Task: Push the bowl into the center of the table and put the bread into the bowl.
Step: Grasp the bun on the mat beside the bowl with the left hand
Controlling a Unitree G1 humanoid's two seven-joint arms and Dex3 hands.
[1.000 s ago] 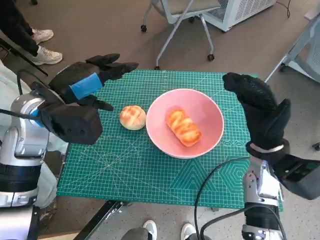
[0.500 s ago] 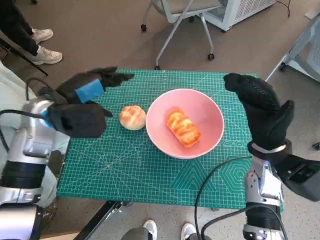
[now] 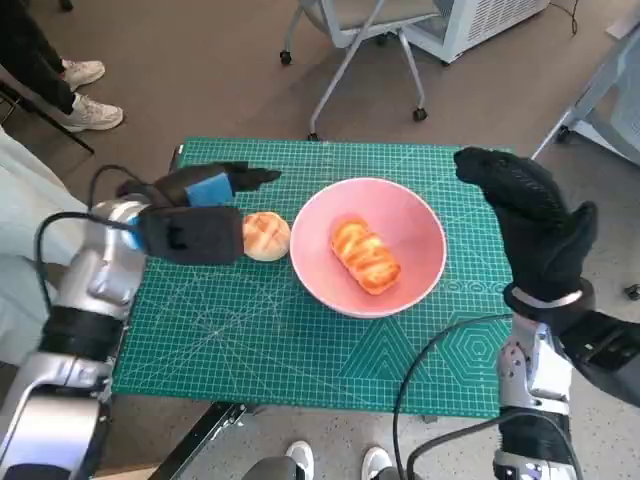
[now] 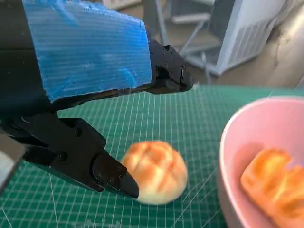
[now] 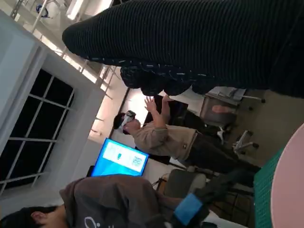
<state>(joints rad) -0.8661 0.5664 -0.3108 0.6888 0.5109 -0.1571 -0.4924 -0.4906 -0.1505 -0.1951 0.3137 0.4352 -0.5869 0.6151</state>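
Observation:
A pink bowl [image 3: 420,222] sits near the middle of the green cutting mat [image 3: 270,330], with a glazed oblong bread [image 3: 366,256] inside it. A round bun [image 3: 268,235] lies on the mat just left of the bowl; the left wrist view shows the bun [image 4: 156,172] beside the bowl's rim [image 4: 232,142]. My left hand [image 3: 205,208] hovers at the bun's left side, fingers spread, holding nothing. One fingertip [image 4: 116,178] is close to the bun. My right hand [image 3: 530,225] is raised at the bowl's right, fingers apart, empty.
A wheeled chair [image 3: 360,40] and a white unit [image 3: 480,20] stand beyond the table's far edge. A person's shoes [image 3: 85,95] are on the floor at the far left. People [image 5: 161,135] show in the right wrist view.
My left hand has swung down and rightward toward the bun, its forearm turning in. The right hand has shifted slightly. Bowl and breads have not moved.

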